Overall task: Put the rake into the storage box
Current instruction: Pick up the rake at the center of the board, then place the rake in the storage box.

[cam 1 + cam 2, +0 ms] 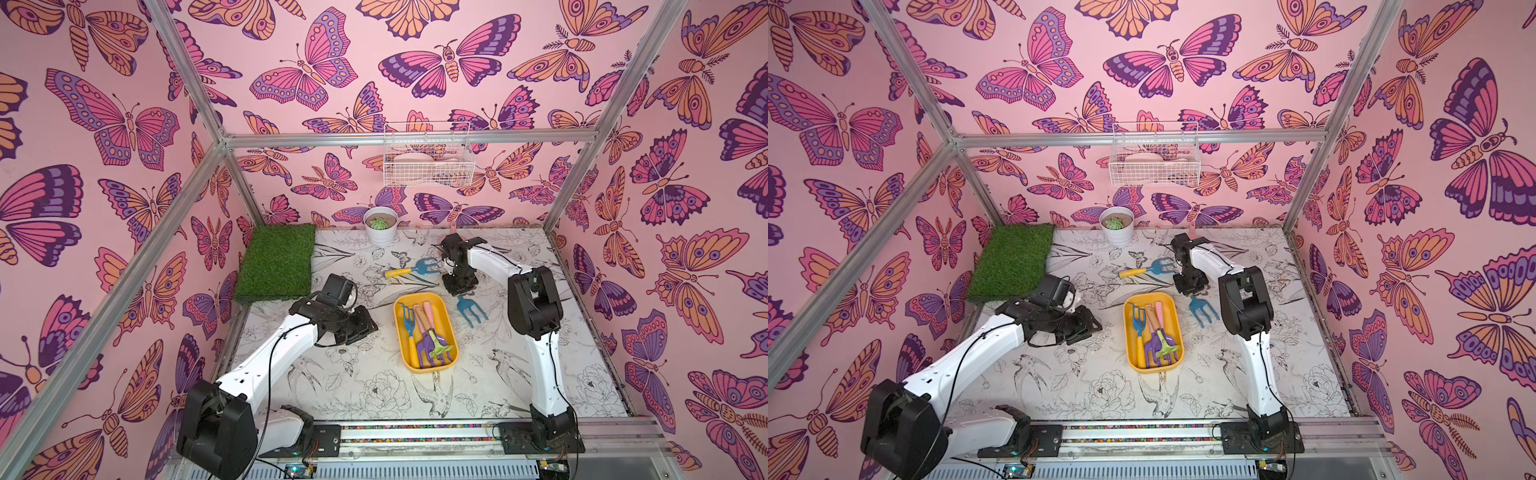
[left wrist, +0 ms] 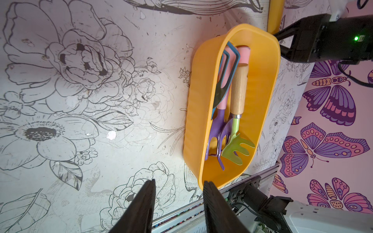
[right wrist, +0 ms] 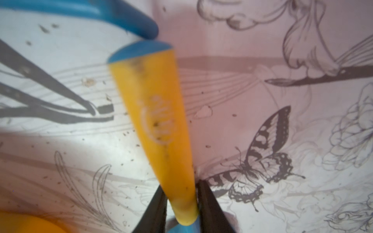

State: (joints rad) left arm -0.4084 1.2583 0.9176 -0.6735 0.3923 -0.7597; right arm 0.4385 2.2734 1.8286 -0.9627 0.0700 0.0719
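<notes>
The rake lies just right of the storage box; its blue pronged head (image 1: 471,311) (image 1: 1202,311) pokes out from under my right gripper (image 1: 458,289) (image 1: 1190,289). In the right wrist view my right gripper (image 3: 180,185) is shut on the rake's yellow handle (image 3: 157,121), with a finger against each side. Whether the rake is off the table I cannot tell. The storage box (image 1: 419,296) (image 1: 1150,296) (image 2: 260,90), a yellow tray, holds several toy tools. My left gripper (image 1: 361,324) (image 1: 1088,326) (image 2: 179,182) hovers left of the box, open and empty.
A second blue tool with a yellow handle (image 1: 411,269) (image 1: 1144,270) lies behind the box, close to the right gripper. A grass mat (image 1: 276,262) and a white plant pot (image 1: 380,226) stand at the back. A wire basket (image 1: 428,162) hangs on the back wall.
</notes>
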